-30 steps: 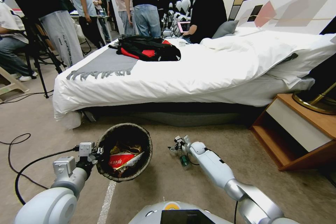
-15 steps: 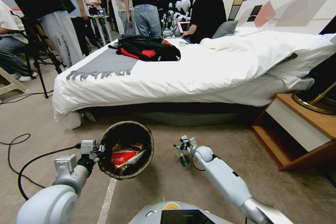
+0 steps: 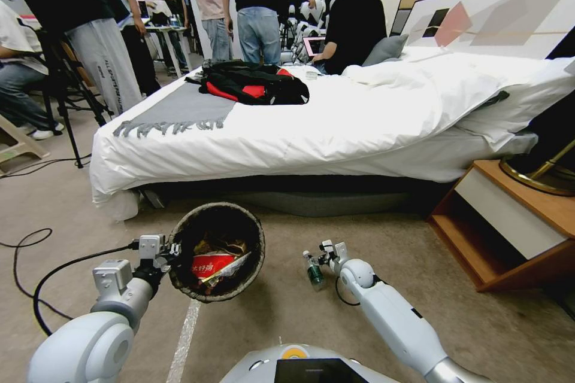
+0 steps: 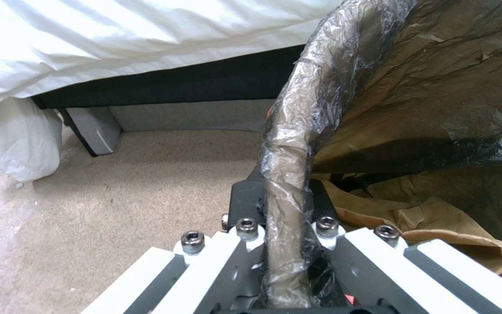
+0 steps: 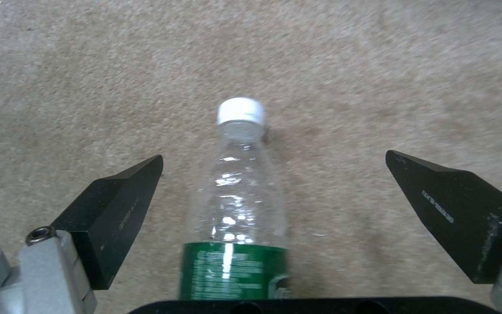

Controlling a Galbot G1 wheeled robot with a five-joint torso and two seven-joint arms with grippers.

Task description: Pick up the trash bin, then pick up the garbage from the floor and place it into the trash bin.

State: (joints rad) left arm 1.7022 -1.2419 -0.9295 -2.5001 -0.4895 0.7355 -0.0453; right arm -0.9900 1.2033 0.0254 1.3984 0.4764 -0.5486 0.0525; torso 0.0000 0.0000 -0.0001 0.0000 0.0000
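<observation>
My left gripper (image 3: 169, 251) is shut on the trash bin's (image 3: 217, 251) left rim and holds it off the floor (image 3: 287, 323). The left wrist view shows its fingers (image 4: 245, 231) pinching the dark bag-lined rim (image 4: 289, 144). A red-and-white packet (image 3: 209, 264) and brown paper (image 4: 437, 218) lie inside the bin. A clear bottle (image 3: 314, 272) with a green label and white cap lies on the floor to the bin's right. My right gripper (image 3: 326, 249) hovers right over it, open. In the right wrist view the bottle (image 5: 236, 218) lies between the two spread black fingers (image 5: 117, 213), untouched.
A bed (image 3: 311, 125) with white covers stands close ahead, its dark base low. A wooden nightstand (image 3: 509, 227) is at the right. Black cables (image 3: 36, 293) snake over the floor at the left, near a tripod (image 3: 63, 102). A pale tape line (image 3: 182, 341) runs beneath the bin.
The right arm has swung to the right, bringing its open gripper over the bottle. The left gripper has carried the bin slightly forward and up. The bottle has stayed put.
</observation>
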